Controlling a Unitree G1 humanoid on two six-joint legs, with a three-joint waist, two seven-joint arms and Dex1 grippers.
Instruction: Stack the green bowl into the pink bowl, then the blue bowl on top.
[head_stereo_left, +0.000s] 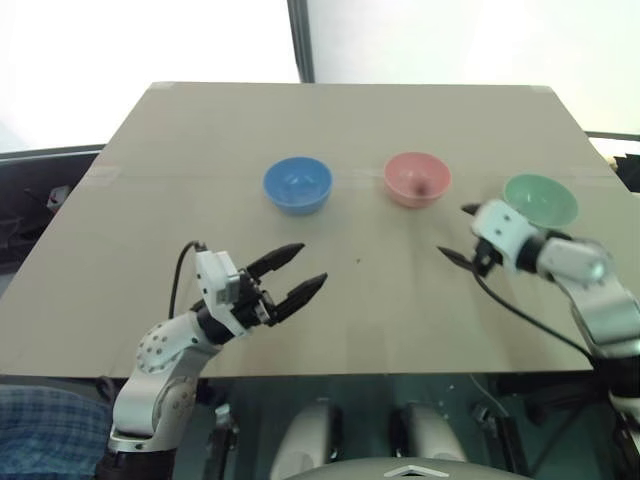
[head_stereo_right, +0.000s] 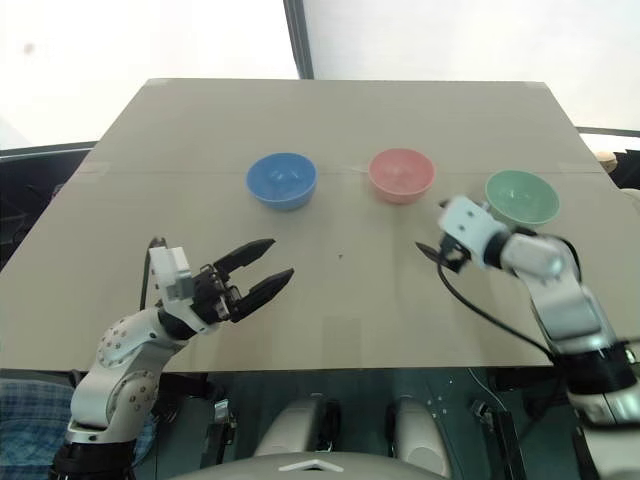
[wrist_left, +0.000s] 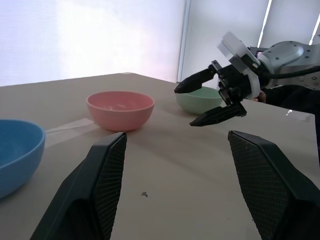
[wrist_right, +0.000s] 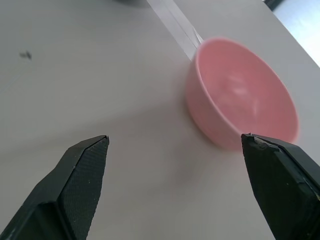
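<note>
The left tool is held above the bench at about seven o'clock in the head view, its two black fingers spread apart with nothing between them and pointed toward two o'clock. The right tool is held at about three o'clock, its fingers likewise set wide apart and empty, aimed toward the bench's middle. In the right wrist view the pink bowl is seen ahead between the spread fingertips, untouched and resting on the bench.

Three bowls are ranged in a row across the middle of the bench, well apart from one another and each upright. The blue bowl is placed at about eleven o'clock from centre, up from the left tool. The pink bowl is set just right of centre, at about one o'clock. The green bowl is found at two o'clock, just beyond the right tool's wrist and partly hidden by it. All three bowls are seen empty and none is stacked.
</note>
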